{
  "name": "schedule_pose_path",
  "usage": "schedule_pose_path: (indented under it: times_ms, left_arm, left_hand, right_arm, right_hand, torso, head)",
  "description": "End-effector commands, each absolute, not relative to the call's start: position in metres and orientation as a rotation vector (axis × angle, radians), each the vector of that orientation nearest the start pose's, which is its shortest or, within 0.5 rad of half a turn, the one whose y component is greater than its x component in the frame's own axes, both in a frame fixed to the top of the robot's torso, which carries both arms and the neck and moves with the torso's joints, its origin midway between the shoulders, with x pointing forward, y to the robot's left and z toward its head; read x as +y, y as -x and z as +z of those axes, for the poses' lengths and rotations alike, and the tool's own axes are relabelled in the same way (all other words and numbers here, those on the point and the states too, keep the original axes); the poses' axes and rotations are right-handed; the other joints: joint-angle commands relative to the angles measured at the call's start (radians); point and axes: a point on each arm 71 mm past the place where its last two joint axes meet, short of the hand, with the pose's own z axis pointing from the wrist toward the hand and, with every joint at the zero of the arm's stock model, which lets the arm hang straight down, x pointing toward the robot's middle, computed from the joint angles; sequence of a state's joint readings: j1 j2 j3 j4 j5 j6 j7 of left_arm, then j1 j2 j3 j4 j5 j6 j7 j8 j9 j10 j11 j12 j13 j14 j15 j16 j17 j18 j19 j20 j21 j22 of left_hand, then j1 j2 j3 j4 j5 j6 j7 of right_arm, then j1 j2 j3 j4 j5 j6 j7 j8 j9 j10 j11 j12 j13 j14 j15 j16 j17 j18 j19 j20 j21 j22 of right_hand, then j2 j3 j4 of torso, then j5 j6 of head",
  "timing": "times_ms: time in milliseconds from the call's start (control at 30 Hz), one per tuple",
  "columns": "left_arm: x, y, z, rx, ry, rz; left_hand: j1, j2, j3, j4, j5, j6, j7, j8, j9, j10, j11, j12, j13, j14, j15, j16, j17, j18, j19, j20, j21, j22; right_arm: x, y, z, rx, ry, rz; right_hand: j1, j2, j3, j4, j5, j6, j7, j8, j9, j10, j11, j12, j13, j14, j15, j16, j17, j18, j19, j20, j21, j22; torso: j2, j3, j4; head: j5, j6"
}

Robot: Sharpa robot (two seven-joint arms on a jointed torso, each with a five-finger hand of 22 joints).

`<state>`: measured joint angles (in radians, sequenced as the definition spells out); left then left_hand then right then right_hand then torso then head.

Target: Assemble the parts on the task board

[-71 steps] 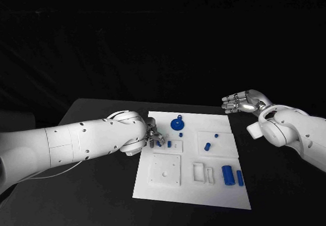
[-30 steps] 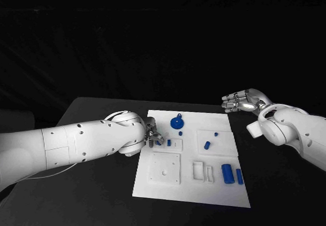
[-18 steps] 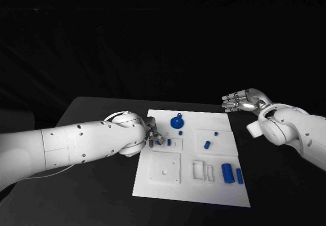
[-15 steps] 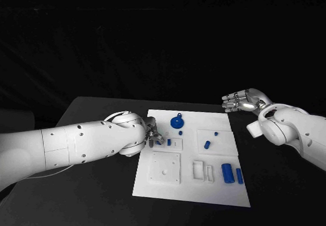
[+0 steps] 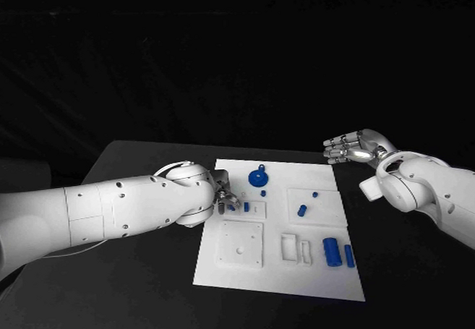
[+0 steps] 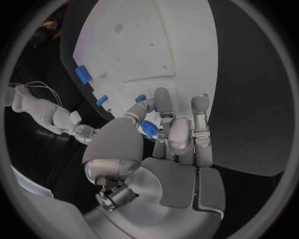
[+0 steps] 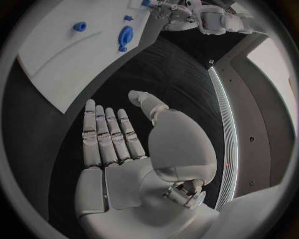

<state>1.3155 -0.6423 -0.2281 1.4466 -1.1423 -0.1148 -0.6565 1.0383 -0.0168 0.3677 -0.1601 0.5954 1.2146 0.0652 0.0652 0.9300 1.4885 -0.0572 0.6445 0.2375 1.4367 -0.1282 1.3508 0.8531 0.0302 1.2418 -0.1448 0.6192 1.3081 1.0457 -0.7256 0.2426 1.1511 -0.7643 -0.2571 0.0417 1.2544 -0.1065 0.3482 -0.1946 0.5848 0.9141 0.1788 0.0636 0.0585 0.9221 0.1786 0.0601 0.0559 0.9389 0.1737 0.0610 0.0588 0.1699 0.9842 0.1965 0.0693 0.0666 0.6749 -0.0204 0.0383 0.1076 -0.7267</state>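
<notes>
Your left hand (image 6: 163,149) pinches a small blue plastic part (image 6: 148,129) at the white task board (image 5: 304,278); seat it next. Right hand's (image 7: 134,149) fingers lie spread, idle.

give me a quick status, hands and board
Left hand pinching a small blue part at the white board's left edge. Right hand empty, fingers apart, off the board's far right corner. Nothing blocking.

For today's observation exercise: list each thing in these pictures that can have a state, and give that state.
Left silver hand: pinches a small blue part over the white task board.
Right silver hand: open, holds nothing, off the board.
Round blue knobbed part: rests on the board, untouched.
Two blue cylinders: lie side by side.
</notes>
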Motion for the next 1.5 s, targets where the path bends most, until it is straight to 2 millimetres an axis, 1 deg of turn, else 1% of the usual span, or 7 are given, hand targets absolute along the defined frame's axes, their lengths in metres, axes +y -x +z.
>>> schedule_pose_path:
  times_ms: [33, 433, 533, 600, 667, 900, 1500]
  left_arm:
    - [0.150, -0.479, -0.246, 2.266, 0.094, -0.222]
    - [0.147, -0.479, -0.249, 2.292, 0.084, -0.217]
    - [0.148, -0.479, -0.249, 2.299, 0.086, -0.217]
    - [0.148, -0.479, -0.250, 2.303, 0.088, -0.216]
    - [0.149, -0.479, -0.250, 2.306, 0.087, -0.213]
    - [0.154, -0.481, -0.250, 2.294, 0.080, -0.188]
    - [0.166, -0.485, -0.245, 2.204, 0.093, -0.169]
  left_hand:
    - [0.029, 0.024, 0.007, 0.000, 0.001, 0.207, -0.117, 0.006, -0.076, 0.027, -0.030, 0.000, -0.001, 0.001, -0.005, -0.005, 0.000, -0.001, 0.005, 0.001, -0.002, 0.018]
    - [0.020, 0.025, 0.005, 0.005, -0.013, 0.205, -0.118, 0.006, -0.072, 0.027, -0.030, 0.000, -0.005, 0.001, -0.004, -0.007, -0.002, -0.001, 0.005, 0.002, -0.004, 0.018]
    - [0.018, 0.022, -0.004, 0.013, -0.035, 0.204, -0.117, 0.005, -0.073, 0.027, -0.029, -0.001, -0.006, 0.000, -0.004, -0.008, -0.003, -0.002, 0.005, 0.002, -0.006, 0.017]
    - [0.016, 0.023, -0.013, 0.022, -0.073, 0.203, -0.118, 0.003, -0.079, 0.027, -0.029, 0.000, -0.007, 0.000, -0.004, -0.009, -0.004, -0.002, 0.005, 0.003, -0.008, 0.017]
    - [0.030, 0.019, -0.022, 0.034, -0.078, 0.205, -0.117, 0.004, -0.095, 0.028, -0.028, 0.000, -0.008, 0.000, -0.004, -0.010, -0.004, -0.003, 0.006, 0.003, -0.012, 0.018]
    - [0.040, 0.018, 0.028, 0.026, -0.080, 0.205, -0.115, 0.005, -0.104, 0.027, -0.028, -0.002, -0.010, 0.000, -0.003, -0.010, -0.005, 0.000, 0.006, 0.004, -0.012, 0.018]
    - [0.031, 0.029, 0.045, 0.030, -0.079, 0.206, -0.115, 0.005, -0.103, 0.027, -0.028, 0.000, -0.010, 0.001, -0.003, -0.011, -0.007, 0.002, 0.009, 0.004, -0.009, 0.019]
  right_arm:
    - [-0.269, -0.550, -0.204, 1.613, -0.723, 0.965]
    - [-0.269, -0.550, -0.205, 1.614, -0.726, 0.966]
    - [-0.269, -0.550, -0.205, 1.614, -0.726, 0.966]
    - [-0.269, -0.550, -0.206, 1.614, -0.726, 0.966]
    - [-0.269, -0.550, -0.206, 1.614, -0.726, 0.966]
    - [-0.269, -0.550, -0.206, 1.614, -0.727, 0.964]
    - [-0.270, -0.550, -0.206, 1.613, -0.727, 0.963]
  right_hand:
    - [0.000, -0.002, 0.011, -0.001, 0.000, -0.007, -0.001, -0.006, -0.001, -0.012, 0.000, -0.006, -0.002, -0.009, -0.001, -0.004, -0.002, 0.006, -0.006, -0.002, 0.003, -0.001]
    - [0.000, -0.002, 0.011, -0.001, 0.000, -0.007, -0.001, -0.006, -0.001, -0.012, 0.000, -0.006, -0.002, -0.009, -0.001, -0.004, -0.002, 0.006, -0.006, -0.002, 0.003, -0.001]
    - [0.000, -0.002, 0.011, -0.001, 0.000, -0.007, -0.001, -0.006, -0.001, -0.012, 0.000, -0.006, -0.002, -0.009, -0.001, -0.004, -0.002, 0.006, -0.006, -0.002, 0.003, -0.001]
    - [0.000, -0.002, 0.011, -0.001, 0.000, -0.007, -0.001, -0.006, -0.001, -0.012, 0.000, -0.006, -0.002, -0.009, -0.001, -0.004, -0.002, 0.006, -0.006, -0.002, 0.003, -0.001]
    - [0.000, -0.002, 0.011, -0.001, 0.000, -0.007, -0.001, -0.006, -0.001, -0.012, 0.000, -0.006, -0.002, -0.009, -0.001, -0.004, -0.002, 0.006, -0.006, -0.002, 0.003, -0.001]
    - [0.000, -0.002, 0.011, -0.001, 0.000, -0.007, -0.001, -0.006, -0.001, -0.012, 0.000, -0.006, -0.002, -0.009, -0.001, -0.004, -0.002, 0.006, -0.006, -0.002, 0.003, -0.001]
    - [0.001, -0.002, 0.011, -0.001, 0.001, -0.008, 0.000, -0.006, -0.001, -0.015, 0.000, -0.006, -0.002, -0.010, -0.001, -0.004, -0.002, 0.006, -0.008, -0.001, 0.002, -0.001]
  torso:
    - [0.000, -0.0005, 0.0001]
    - [0.000, -0.0008, 0.0007]
    - [0.000, -0.0009, 0.0007]
    - [0.000, -0.0009, 0.0007]
    - [0.000, -0.0010, 0.0005]
    - [0.000, -0.0011, 0.0013]
    - [0.000, -0.0017, 0.0006]
  head:
    - [0.000, 0.000]
    - [0.000, -0.002]
    - [-0.001, -0.003]
    - [-0.001, -0.002]
    - [0.000, -0.002]
    - [-0.001, -0.002]
    - [0.000, -0.001]
